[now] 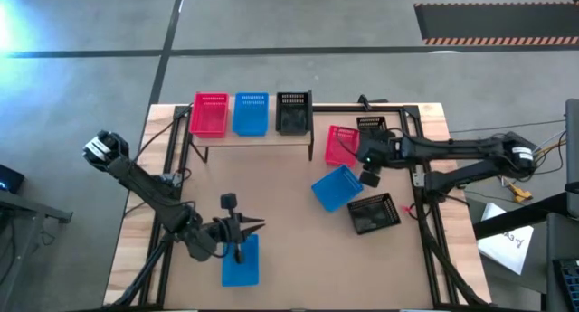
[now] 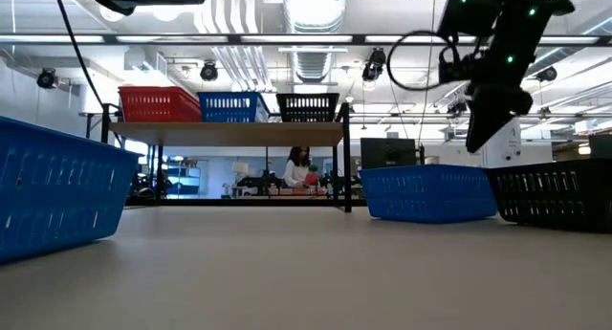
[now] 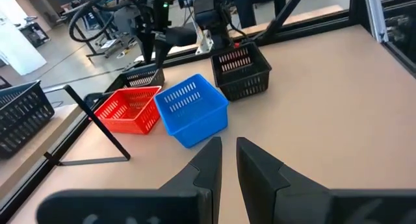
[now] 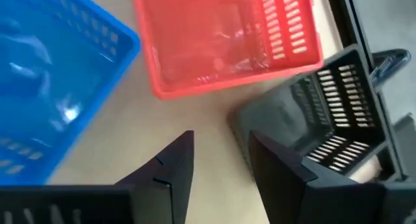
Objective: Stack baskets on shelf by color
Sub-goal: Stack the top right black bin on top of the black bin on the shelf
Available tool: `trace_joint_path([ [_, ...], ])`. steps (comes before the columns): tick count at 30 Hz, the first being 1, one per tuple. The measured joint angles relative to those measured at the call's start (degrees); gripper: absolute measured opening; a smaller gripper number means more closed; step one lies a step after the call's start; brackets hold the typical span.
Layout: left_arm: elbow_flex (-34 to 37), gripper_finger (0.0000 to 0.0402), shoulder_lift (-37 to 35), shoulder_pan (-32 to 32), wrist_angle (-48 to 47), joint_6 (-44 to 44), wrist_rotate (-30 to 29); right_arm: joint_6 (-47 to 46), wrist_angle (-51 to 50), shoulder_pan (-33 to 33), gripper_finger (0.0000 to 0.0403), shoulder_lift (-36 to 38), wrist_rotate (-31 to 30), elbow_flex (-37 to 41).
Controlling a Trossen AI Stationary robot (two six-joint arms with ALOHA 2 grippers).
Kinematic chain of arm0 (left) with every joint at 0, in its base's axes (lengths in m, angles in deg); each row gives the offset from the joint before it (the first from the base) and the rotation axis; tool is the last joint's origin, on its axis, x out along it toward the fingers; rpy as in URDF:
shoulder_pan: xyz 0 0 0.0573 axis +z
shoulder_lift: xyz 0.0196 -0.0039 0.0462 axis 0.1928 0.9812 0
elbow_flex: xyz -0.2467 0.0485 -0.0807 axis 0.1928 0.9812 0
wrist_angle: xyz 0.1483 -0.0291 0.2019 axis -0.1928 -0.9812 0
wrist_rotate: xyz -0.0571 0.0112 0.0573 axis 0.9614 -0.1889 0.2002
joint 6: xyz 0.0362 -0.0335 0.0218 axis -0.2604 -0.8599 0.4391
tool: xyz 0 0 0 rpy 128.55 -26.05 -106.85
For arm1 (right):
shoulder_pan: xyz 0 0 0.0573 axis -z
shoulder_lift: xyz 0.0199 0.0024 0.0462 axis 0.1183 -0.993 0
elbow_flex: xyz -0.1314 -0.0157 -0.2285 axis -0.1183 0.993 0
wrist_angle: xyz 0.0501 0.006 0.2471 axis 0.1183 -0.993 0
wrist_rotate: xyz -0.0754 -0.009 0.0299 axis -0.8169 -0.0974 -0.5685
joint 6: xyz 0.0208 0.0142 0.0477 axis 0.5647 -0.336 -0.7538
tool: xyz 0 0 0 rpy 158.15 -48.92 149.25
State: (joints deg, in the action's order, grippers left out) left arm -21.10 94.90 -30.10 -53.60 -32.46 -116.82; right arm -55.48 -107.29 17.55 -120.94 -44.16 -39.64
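Note:
On the shelf at the far side stand a red basket, a blue one and a black one, side by side. On the table's right lie a red basket, two black ones and a blue one. Another blue basket lies near the front left. My left gripper hangs shut just beyond that basket. My right gripper hovers open over bare table between the red basket and a black basket.
A black metal frame runs along the table's right and far edges, and the shelf's black legs stand on the table. Bare tabletop lies in the middle. A person sits far off in the room behind.

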Motion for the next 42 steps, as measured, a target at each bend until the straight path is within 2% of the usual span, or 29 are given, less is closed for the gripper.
trace_joint_path([
  [9, 0.9, 0.0031, 0.15, 0.02, -0.05, -0.37, 0.33, 6.72, 0.61, 5.76, 0.0105, -4.03, 0.02, 2.03],
  [22, 0.85, 0.0031, 0.35, -0.07, 0.03, -0.57, 4.12, 13.1, 3.48, 12.58, 0.0057, -13.56, 0.0, 2.62],
  [28, 0.85, 0.0031, 0.39, -0.17, 0.01, -0.55, 4.24, 15.09, 4.19, 12.55, 0.0015, -13.48, 2.91, 2.65],
  [35, 0.75, 0.0031, 0.43, -0.28, 0.03, -0.52, 4.46, 8.22, -0.74, 9.3, 0.0009, -7.48, 4.5, 1.08],
  [38, 0.81, 0.0031, 0.43, -0.35, 0.03, -0.52, 4.45, 2.35, -4.1, 5.92, 0.0009, -3.96, 2.06, -1.34],
  [42, 0.72, 0.0031, 0.43, -0.35, 0.0, -0.39, 4.37, -2.35, -4.86, 0.02, 0.0009, -0.74, -4.65, -6.79],
])
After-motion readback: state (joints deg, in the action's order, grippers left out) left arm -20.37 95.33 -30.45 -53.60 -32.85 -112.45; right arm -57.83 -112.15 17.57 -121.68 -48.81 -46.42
